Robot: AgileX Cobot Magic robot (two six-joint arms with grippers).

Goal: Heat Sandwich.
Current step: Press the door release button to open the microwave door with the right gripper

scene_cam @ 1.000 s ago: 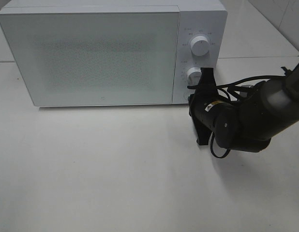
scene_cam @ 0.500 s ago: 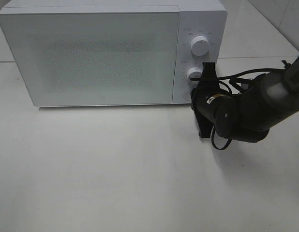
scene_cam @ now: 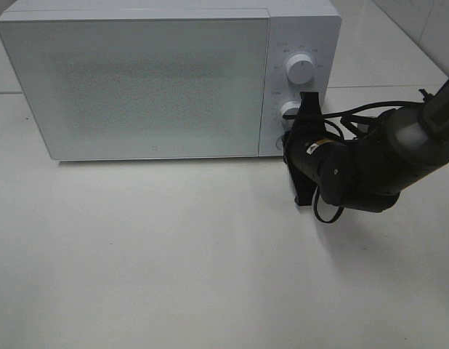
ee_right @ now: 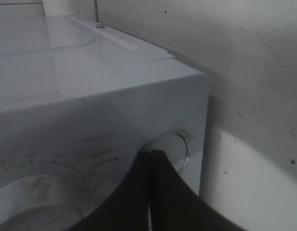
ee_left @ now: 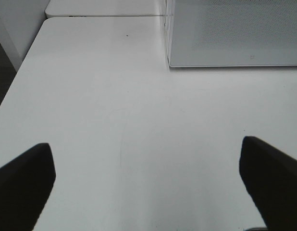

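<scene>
Pointing its closed jaws at the lower knob [scene_cam: 288,110] of the shut white microwave [scene_cam: 137,80], the right gripper [ee_right: 151,153] holds nothing, the left gripper [ee_left: 143,147] hangs wide open above the table [scene_cam: 174,254], and the sandwich is hidden from every view.

Soft, even light leaves the white surface [scene_cam: 174,262] pale grey, with a faint shadow beneath the right arm [scene_cam: 384,167]. The left fingers [ee_left: 23,187] show as blurred black shapes. The right wrist view is dim, perhaps too close to focus.
</scene>
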